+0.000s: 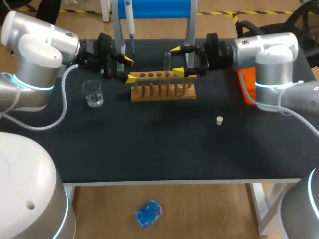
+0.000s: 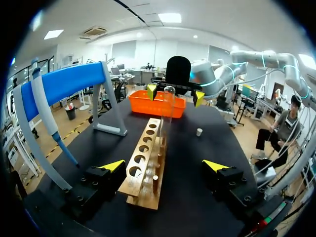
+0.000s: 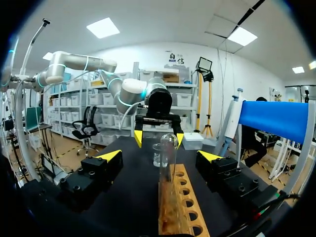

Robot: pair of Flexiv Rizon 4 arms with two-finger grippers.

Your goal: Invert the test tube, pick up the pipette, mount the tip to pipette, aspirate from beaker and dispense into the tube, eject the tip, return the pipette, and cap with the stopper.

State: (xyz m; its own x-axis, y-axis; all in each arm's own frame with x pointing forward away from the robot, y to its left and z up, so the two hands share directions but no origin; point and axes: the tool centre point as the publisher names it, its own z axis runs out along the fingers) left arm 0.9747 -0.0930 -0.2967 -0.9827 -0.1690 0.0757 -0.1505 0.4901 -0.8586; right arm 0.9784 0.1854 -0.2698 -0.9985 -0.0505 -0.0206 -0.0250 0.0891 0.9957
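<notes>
A clear test tube (image 1: 167,63) stands in the wooden rack (image 1: 162,90) with its rounded end up. My right gripper (image 1: 177,61) is open at the rack's right part, its yellow tips just short of the tube. In the right wrist view the tube (image 3: 168,158) rises midway ahead of the open gripper (image 3: 159,156), touching neither finger. My left gripper (image 1: 129,69) is open at the rack's left end, and in its own view the gripper (image 2: 164,165) straddles the rack (image 2: 145,163). The pipette (image 1: 129,20) hangs on the blue stand. Left of the rack stands the glass beaker (image 1: 93,93). The white stopper (image 1: 219,120) lies front right.
An orange tray (image 1: 247,88) sits at the right, behind my right arm. The blue pipette stand (image 1: 152,9) rises at the table's back edge, its legs close behind the rack.
</notes>
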